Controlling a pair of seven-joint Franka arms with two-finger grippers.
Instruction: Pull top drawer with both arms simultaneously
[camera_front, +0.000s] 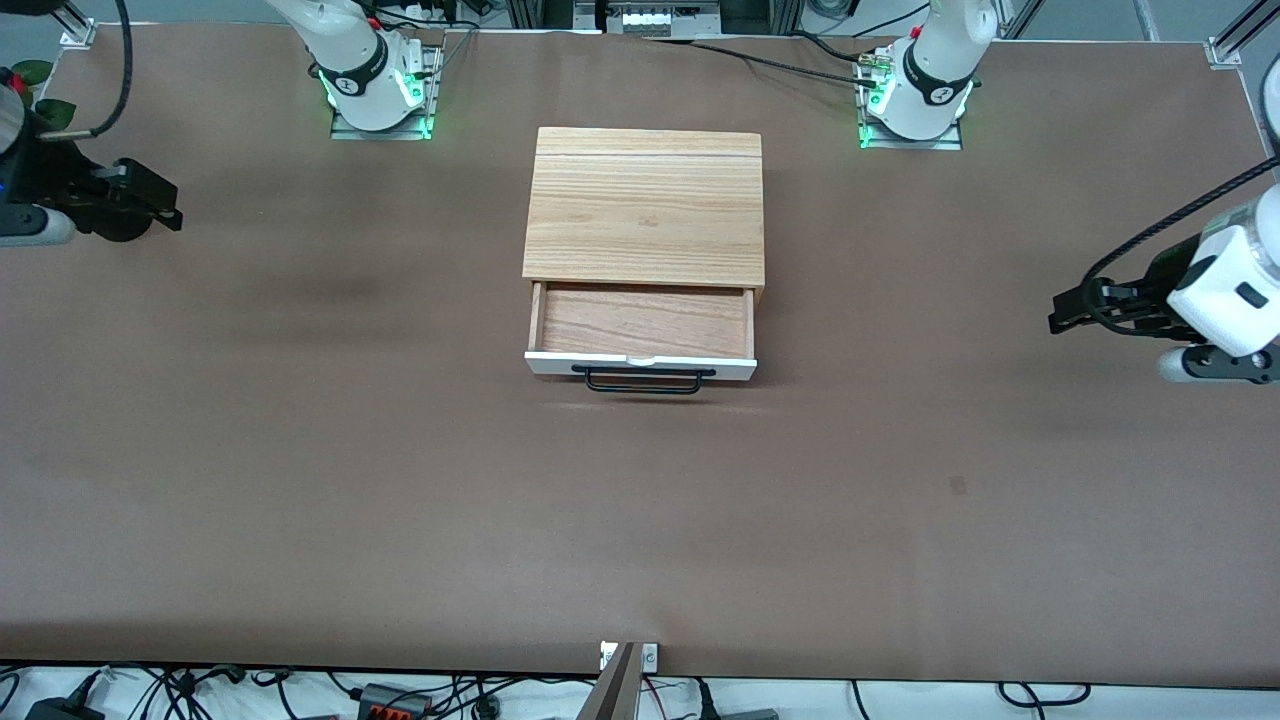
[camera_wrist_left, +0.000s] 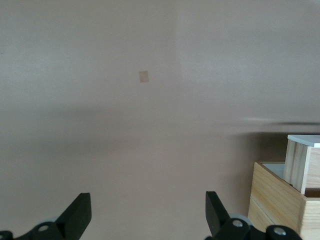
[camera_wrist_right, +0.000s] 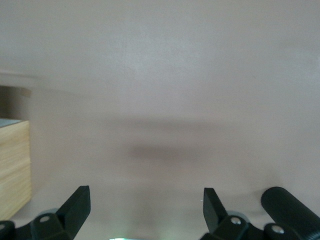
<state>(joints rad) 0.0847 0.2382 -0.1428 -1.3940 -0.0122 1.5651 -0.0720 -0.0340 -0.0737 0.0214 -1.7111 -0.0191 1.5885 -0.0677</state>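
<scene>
The top drawer (camera_front: 641, 325) sits pulled out, well apart from both grippers: left gripper (camera_wrist_left: 148, 215) and right gripper (camera_wrist_right: 146, 210) hover over bare surface (camera_front: 300, 480), jaws spread wide.

The table (camera_front: 300, 480) is plain matte brown, the wooden box (camera_front: 645, 205) pale oak with streaky grain, the top drawer (camera_front: 642, 366) white-fronted with a black handle (camera_front: 643, 380), and both arms (camera_front: 1225, 285) white with black grippers.
</scene>
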